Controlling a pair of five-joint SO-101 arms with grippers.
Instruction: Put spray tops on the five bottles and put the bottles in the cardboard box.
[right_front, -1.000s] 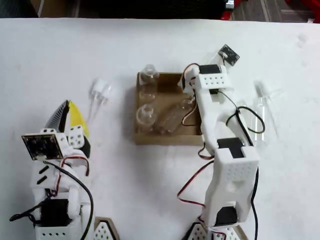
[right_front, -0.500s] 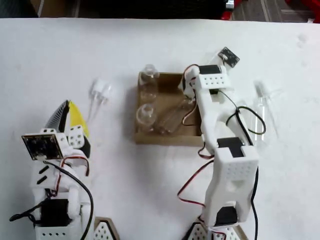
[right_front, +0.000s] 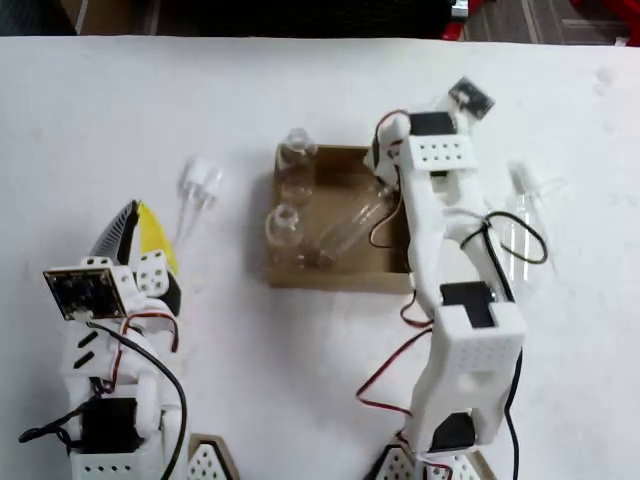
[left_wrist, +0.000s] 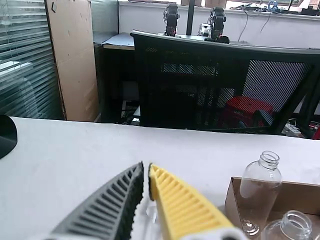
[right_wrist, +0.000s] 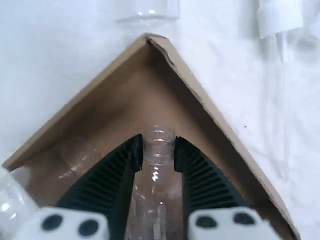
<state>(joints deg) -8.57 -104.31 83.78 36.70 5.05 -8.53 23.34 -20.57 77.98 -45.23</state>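
The cardboard box (right_front: 340, 278) sits mid-table. A clear uncapped bottle (right_front: 340, 232) lies slanted inside it, and my right gripper (right_front: 385, 195) is shut on its neck; the right wrist view shows the gripper (right_wrist: 159, 146) clamping that neck (right_wrist: 158, 135) near the box corner (right_wrist: 150, 41). Two more uncapped bottles stand in the box, one at the back left (right_front: 297, 152) (left_wrist: 260, 192) and one at the front left (right_front: 283, 226) (left_wrist: 295, 223). Loose spray tops (right_front: 200, 185) lie left of the box. My left gripper (right_front: 135, 232) (left_wrist: 145, 182) rests shut and holds nothing, near the left edge.
An uncapped bottle and a loose spray top lie on the table right of the right arm; the spray top (right_wrist: 277, 17) is past the box wall. Another clear bottle (right_wrist: 147, 7) lies beyond the box corner. White table surface surrounds the box.
My right arm has swung back and to the right, pulling the lying bottle's neck with it so the bottle now slants more. The front-left bottle shifted slightly. The left arm is unmoved.
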